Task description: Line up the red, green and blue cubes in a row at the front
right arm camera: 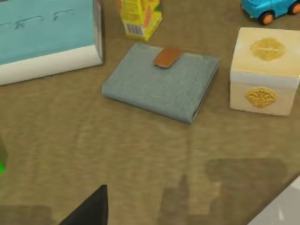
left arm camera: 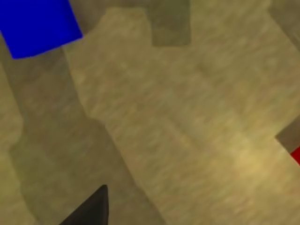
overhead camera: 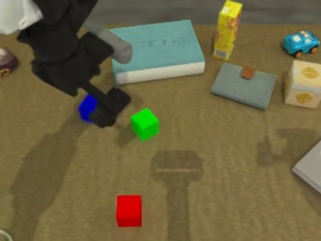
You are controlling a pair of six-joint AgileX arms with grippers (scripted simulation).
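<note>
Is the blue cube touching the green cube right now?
Apart. The top view shows bare table and the left gripper between the blue cube and the green cube.

Left arm [overhead camera: 60, 55]: bulky matte black segmented links, one short grey cylindrical segment [overhead camera: 116, 44] near wrist, white housing at upper corner. Left gripper [overhead camera: 103, 113]: blocky black. Dark pointed fingertip [left arm camera: 91, 208] in wrist views.

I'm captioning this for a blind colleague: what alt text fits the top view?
The left gripper is raised near the blue cube, with the green cube beside it and the red cube alone near the front. At the back lie a teal book, juice carton, grey wallet, cream box and toy car.
</note>
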